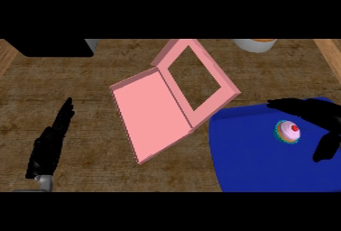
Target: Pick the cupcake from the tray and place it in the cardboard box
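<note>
While the cupcake (289, 131) sits on the blue tray (260, 162), the right hand (314, 113) arches over it, fingers and thumb spread to either side, not closed on it. The pink box (156, 115) lies open just beside the tray. The left hand (48, 146) rests at the view's left, fingers straight

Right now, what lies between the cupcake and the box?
In the head view, only bare tray and a sliver of counter lie between the cupcake and the box.

no readable text, no labels, no numbers anywhere
</note>
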Motion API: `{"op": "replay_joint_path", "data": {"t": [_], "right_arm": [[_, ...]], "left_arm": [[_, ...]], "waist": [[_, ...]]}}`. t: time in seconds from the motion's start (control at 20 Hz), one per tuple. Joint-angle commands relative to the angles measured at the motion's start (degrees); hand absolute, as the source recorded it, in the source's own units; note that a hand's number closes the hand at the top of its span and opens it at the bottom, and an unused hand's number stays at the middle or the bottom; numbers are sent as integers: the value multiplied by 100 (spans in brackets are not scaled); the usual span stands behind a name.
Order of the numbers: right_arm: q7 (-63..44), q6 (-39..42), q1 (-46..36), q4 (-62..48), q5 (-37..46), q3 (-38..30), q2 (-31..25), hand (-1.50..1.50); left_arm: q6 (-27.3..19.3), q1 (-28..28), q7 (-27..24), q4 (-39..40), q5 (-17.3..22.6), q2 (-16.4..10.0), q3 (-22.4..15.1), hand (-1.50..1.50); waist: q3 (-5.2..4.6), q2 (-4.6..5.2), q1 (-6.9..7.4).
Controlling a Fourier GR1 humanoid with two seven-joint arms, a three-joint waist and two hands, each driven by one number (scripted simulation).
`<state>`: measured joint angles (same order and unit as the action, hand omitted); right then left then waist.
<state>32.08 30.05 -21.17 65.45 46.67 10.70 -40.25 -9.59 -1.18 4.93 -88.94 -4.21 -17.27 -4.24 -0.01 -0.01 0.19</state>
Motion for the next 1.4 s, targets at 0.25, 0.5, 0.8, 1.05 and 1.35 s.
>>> {"op": "replay_joint_path", "data": {"t": [0.25,0.5,0.8,1.05,1.35], "right_arm": [[274,-111,189,-148,568,57,208,-150],[230,111,124,-314,517,-28,442,150],[910,-1514,92,-652,776,-502,365,150],[-1072,-1504,420,234,913,-690,1153,150],[-3640,-2088,1040,904,1350,-1001,2116,150]], "left_arm": [[509,-306,-410,57,198,-48,427,0],[460,-35,558,-617,3,-66,380,0],[223,-228,-216,-34,-284,377,286,0],[343,-15,-15,55,-218,175,543,0],[202,-170,168,-83,-254,271,515,0]], "waist": [[0,1,23],[2,-5,32],[2,4,12],[-9,-38,-129],[-35,-159,-442]]}}
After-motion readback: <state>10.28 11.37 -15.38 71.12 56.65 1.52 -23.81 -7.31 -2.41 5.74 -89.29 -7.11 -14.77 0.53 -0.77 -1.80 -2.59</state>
